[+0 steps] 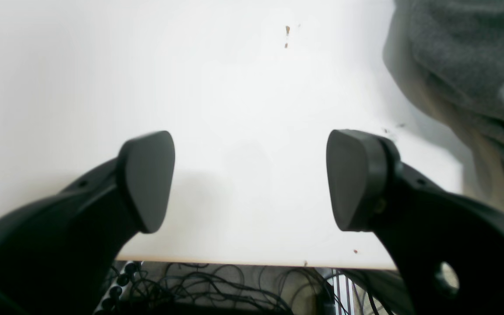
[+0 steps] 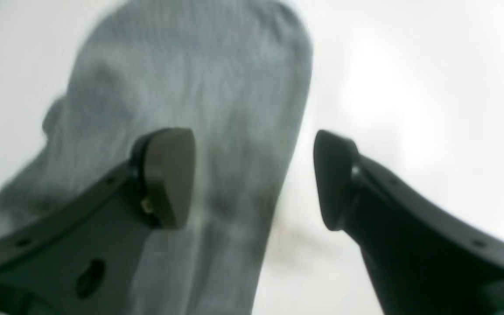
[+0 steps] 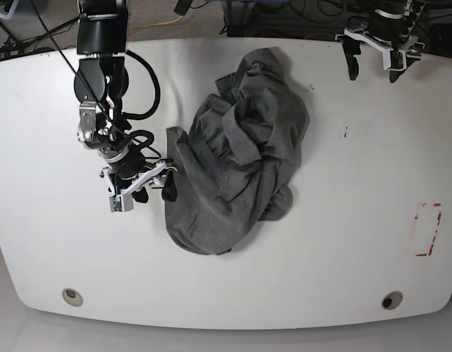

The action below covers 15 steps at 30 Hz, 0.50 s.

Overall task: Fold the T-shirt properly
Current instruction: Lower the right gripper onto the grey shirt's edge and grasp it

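T-shirt (image 3: 236, 154) lies crumpled at the middle of your white table (image 3: 57, 257); right gripper (image 3: 154, 188) straddles its left edge, jaws spread, ungrasping, while left gripper (image 3: 371, 71) hangs released at the far edge.

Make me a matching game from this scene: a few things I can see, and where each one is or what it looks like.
Things:
1. T-shirt
2. left gripper
3. right gripper
4. red marking

Descriptions:
a. open at the shirt's edge
b. crumpled mid-table
c. near the table's side edge
d. open at the far edge, away from the shirt

Pairs: 1-b, 2-d, 3-a, 4-c
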{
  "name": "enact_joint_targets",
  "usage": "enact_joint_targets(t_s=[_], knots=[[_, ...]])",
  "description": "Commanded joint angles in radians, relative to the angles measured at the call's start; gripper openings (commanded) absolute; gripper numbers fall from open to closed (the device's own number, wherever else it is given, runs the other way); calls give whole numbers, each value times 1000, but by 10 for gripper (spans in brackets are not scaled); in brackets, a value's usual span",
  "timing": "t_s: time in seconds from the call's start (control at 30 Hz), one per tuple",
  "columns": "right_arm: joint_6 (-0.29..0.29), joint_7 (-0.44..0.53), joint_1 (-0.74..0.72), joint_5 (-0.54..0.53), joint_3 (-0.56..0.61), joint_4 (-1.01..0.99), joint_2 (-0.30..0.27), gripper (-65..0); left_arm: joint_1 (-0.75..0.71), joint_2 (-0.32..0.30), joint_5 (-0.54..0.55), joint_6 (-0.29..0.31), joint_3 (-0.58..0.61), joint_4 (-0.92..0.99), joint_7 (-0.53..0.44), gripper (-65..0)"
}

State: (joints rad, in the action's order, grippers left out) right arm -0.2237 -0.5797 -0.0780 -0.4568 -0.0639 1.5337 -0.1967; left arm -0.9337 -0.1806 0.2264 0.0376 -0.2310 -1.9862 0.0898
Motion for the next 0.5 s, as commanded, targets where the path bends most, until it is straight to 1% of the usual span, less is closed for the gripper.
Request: enact_joint_targets(t_s=[0.0, 0.2, 0.27, 0.33, 0.37, 0.47], knots=[[-3, 20, -79, -6, -4, -77, -11, -241, -18, -4, 3, -2, -5, -15, -18, -144], [-4, 27, -253, -1, -4, -322, -11, -241, -18, -4, 3, -2, -5, -15, -20, -144], [-6, 28, -312, -1, -4, -417, -22, -241, -17, -4, 3, -2, -5, -15, -20, -144], [-33, 31, -371, -1, -4, -503, -27, -241, -15, -4, 3, -2, -5, -15, -20, -144], [-58, 39, -406, -1, -4, -559, -28, -241, -15, -4, 3, -2, -5, -15, -20, -144], [-82, 83, -467, -1, -3, -683, -31, -241, -15, -4, 3, -2, -3, -15, -20, -144]])
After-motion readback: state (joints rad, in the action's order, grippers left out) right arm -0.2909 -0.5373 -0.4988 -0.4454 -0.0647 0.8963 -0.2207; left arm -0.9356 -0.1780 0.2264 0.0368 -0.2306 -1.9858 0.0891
